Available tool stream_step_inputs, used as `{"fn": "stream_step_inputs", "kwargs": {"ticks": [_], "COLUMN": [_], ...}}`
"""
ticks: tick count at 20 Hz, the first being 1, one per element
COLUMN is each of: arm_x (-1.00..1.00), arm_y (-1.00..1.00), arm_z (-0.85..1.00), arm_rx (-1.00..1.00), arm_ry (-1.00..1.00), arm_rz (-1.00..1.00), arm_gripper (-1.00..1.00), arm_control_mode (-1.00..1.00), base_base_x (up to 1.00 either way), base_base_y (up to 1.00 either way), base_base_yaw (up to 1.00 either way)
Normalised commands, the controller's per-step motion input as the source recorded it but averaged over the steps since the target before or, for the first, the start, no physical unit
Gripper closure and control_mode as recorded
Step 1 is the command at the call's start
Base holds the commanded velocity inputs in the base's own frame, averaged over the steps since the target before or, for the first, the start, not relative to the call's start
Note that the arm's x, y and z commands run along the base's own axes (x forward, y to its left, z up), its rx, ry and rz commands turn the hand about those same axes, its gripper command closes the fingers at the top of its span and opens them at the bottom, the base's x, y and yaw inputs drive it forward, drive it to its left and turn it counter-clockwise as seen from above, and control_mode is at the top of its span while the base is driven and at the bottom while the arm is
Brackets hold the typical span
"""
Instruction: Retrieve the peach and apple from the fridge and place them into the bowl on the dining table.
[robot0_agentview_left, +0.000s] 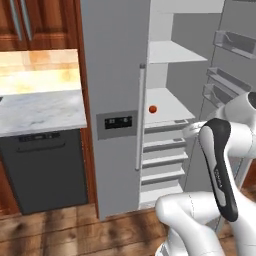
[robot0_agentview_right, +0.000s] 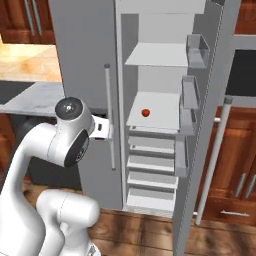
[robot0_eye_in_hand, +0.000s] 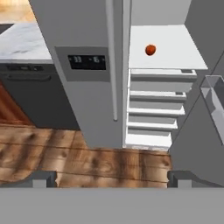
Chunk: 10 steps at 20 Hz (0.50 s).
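Note:
The grey fridge (robot0_agentview_left: 112, 60) (robot0_agentview_right: 80, 45) (robot0_eye_in_hand: 74, 26) stands with its left door shut and its right door (robot0_agentview_right: 215, 100) swung open. A small deep orange-red apple (robot0_agentview_left: 152, 109) (robot0_agentview_right: 146, 113) (robot0_eye_in_hand: 150, 50) rests alone on the middle white shelf (robot0_agentview_right: 165, 107). In the hand view my gripper (robot0_eye_in_hand: 113, 180) is open, its two dark fingertips (robot0_eye_in_hand: 43, 178) wide apart with nothing between them. It hangs in front of the fridge, well short of the apple. The peach, the bowl and the dining table are out of view.
White drawers (robot0_agentview_left: 162, 150) stack under the apple's shelf. Door bins (robot0_agentview_right: 189, 95) line the open door. A long bar handle (robot0_agentview_left: 140, 117) runs down the shut door. Left of the fridge, a small marble counter (robot0_agentview_left: 40, 110) tops a dark appliance (robot0_agentview_left: 45, 167). The floor (robot0_eye_in_hand: 65, 153) is wood.

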Motion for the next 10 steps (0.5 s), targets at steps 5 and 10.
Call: {"fn": "stream_step_inputs", "kwargs": {"ticks": [5,10], "arm_x": [0.00,0.00], "arm_y": [0.00,0.00], "arm_z": [0.00,0.00], "arm_rx": [0.00,0.00], "arm_ry": [0.00,0.00], "arm_rz": [0.00,0.00], "arm_gripper": [-1.00,-1.00], "arm_control_mode": [1.00,1.00], "base_base_x": [0.25,0.10], "base_base_y": [0.24,-0.16], "base_base_yaw": [-0.30,-0.01]}}
